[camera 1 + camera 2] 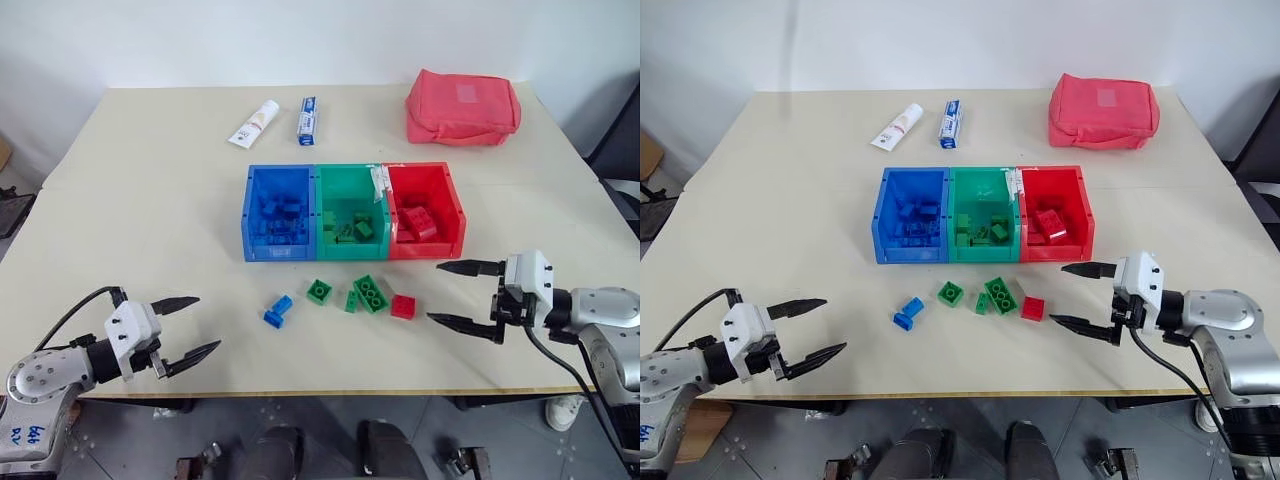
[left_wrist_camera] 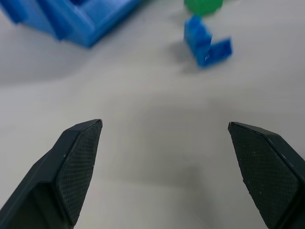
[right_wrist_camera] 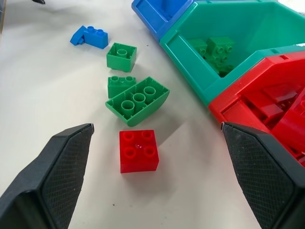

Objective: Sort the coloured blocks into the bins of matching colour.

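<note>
Mid-sort on the pale counter (image 1: 150,200), you stand between picks: both tools hang above the near edge with nothing in them, and six blocks wait in front of the bins.

At far left, your left tool (image 1: 187,326) is spread wide and empty, aimed toward the two loose blue blocks (image 1: 277,310), which lie well apart from it. Those blocks sit just ahead of the blue bin (image 1: 280,212), already holding several blue pieces.

Moving right, three green blocks cluster together: a small square one (image 1: 319,291), a small one (image 1: 352,301) touching the larger curved one (image 1: 371,292). All lie near the front wall of the green bin (image 1: 349,211), the middle of the joined row.

Next comes the red block (image 1: 403,306), a square four-stud piece standing alone below the red bin (image 1: 424,208). Your right tool (image 1: 467,295) is likewise fully parted and holds nothing; in its wrist view the red block lies between its fingers and ahead of them.

The likely next move: lower the right tool over the red block, close, lift and drop it in the red bin.

Beyond the bins lie a white tube, a blue-and-white box and a red pouch (image 1: 462,107); their printing is too small to read.
</note>
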